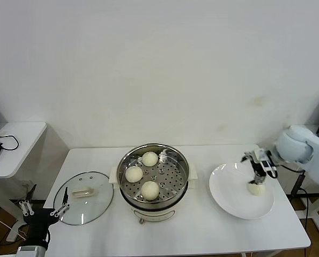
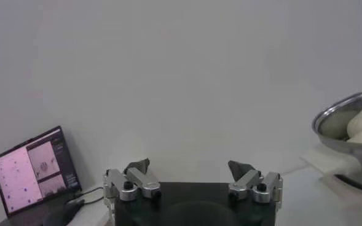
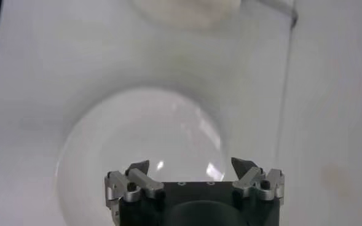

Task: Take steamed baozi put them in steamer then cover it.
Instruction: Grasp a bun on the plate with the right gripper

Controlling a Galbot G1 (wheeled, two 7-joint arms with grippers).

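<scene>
Baozi (image 1: 256, 188) lies on the right plate (image 1: 229, 198), under the spread right end effector (image 1: 258, 179); closing off-centre, the fingers may push it away, or it may slip before the steamer (image 1: 154, 176).

Plain white wall (image 1: 159, 64); white table (image 1: 202, 230); side desk (image 1: 20, 144) at left.

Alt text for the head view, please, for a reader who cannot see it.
A shiny round steel steamer pot on a white table holds three cream-white buns. The open right claw hangs over a fourth bun on a flat white plate. A clear glass lid lies left.
</scene>
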